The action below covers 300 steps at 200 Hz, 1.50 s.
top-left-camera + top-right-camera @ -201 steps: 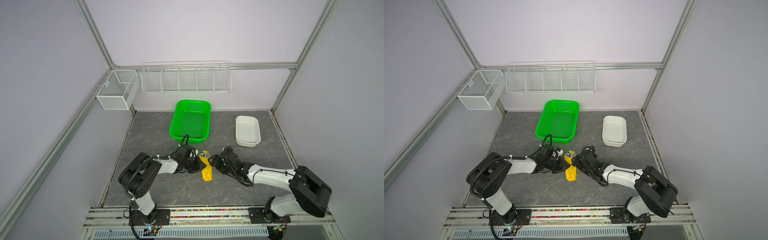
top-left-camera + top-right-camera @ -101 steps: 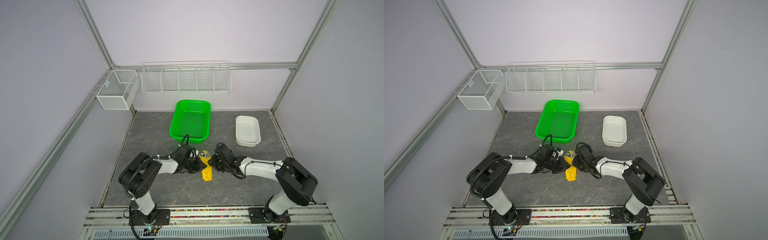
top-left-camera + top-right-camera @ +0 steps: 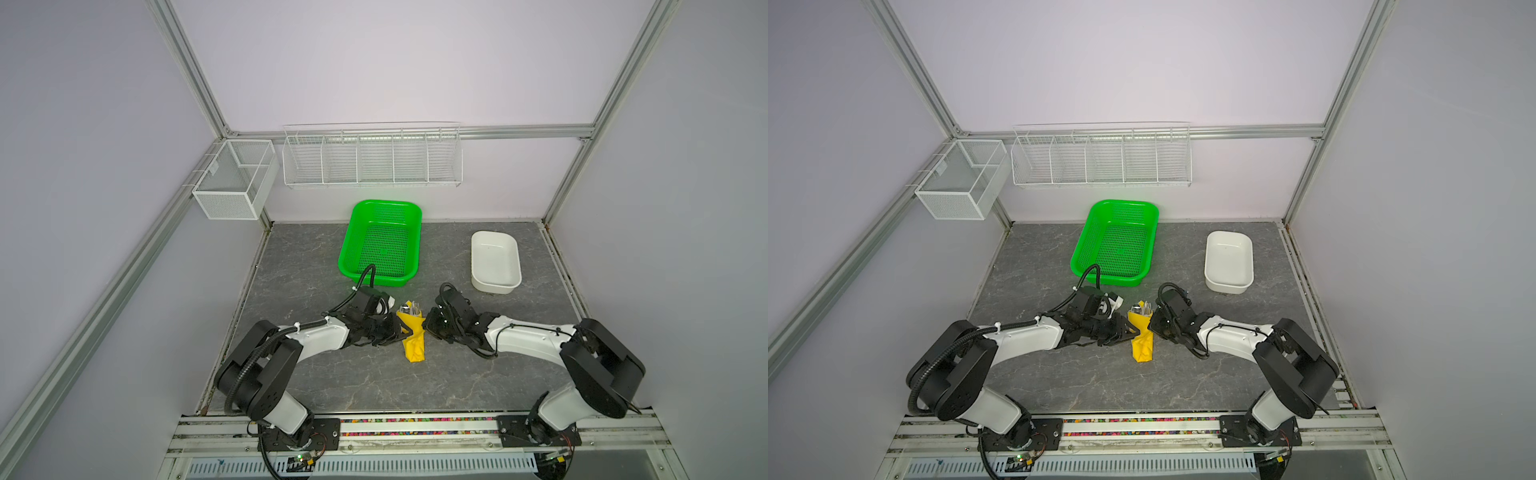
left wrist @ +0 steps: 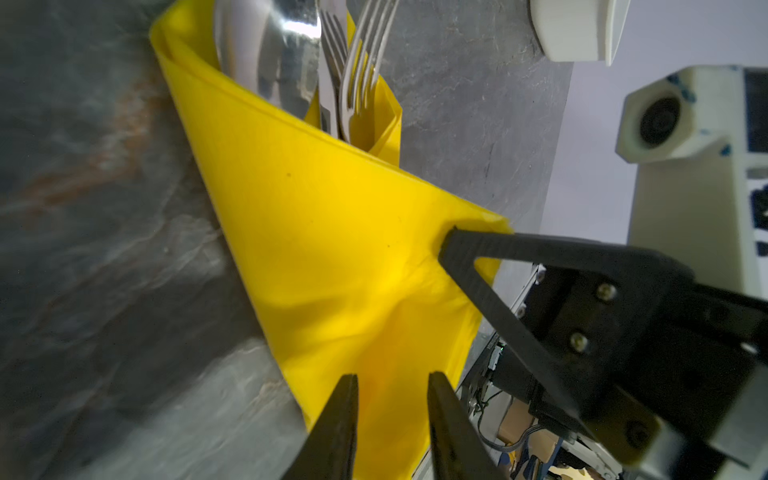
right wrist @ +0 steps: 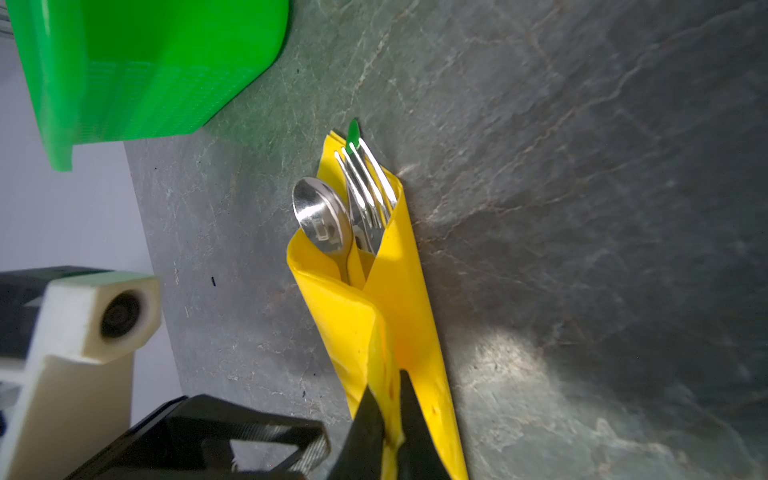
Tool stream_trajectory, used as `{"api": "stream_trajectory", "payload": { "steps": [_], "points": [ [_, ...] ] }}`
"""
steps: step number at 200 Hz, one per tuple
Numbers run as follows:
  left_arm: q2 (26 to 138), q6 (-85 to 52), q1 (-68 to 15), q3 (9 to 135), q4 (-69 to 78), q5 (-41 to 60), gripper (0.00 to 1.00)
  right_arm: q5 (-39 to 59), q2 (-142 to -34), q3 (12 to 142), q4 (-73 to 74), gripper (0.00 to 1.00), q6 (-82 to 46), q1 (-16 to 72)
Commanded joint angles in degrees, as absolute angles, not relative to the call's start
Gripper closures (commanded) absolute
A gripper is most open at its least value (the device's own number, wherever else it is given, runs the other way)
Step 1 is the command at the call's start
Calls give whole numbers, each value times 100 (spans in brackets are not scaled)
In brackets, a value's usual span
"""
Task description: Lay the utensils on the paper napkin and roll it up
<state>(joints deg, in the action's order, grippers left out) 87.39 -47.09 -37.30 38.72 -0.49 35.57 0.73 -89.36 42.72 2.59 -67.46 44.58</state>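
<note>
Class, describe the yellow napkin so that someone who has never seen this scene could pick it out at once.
On the grey stone-patterned table, find the green basket at the back. Just in front of it lies the yellow paper napkin, folded into a narrow wrap. It is the only yellow thing, with silver utensils poking out of its far end.

A robotics lab test cell is shown: a grey marbled bench is enclosed by lilac panels set in aluminium profiles. A left arm and a right arm are mounted on a rail along the bench's front edge; wire racks are hung behind.
</note>
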Motion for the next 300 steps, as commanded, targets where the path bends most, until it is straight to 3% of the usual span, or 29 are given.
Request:
{"api": "stream_trajectory", "payload": {
  "steps": [1,24,49,93,151,230,300],
  "points": [
    [8480,-4197,-3753,3906,-785,3359,72,156,-8855,4149,457,92,-6724,4408],
    [8251,-3731,-3777,3863,-1196,3307,77,169,-8877,4125,518,93,-6719,4380],
    [7655,-3241,-4120,3828,-1758,2425,55,207,-8897,4130,532,93,-6708,4362],
    [6977,-2890,-4813,3599,-1691,1252,44,191,-8900,4122,538,93,-6717,4359],
    [7711,-2927,-5582,3996,-1483,393,46,190,-8878,4089,604,93,-6746,4359],
    [8206,-2966,-5647,4233,-1319,193,58,182,-8852,4060,587,93,-6760,4357],
    [8500,-2810,-5981,4507,-1670,-204,58,186,-8817,4051,587,93,-6761,4319]
  ]
}}
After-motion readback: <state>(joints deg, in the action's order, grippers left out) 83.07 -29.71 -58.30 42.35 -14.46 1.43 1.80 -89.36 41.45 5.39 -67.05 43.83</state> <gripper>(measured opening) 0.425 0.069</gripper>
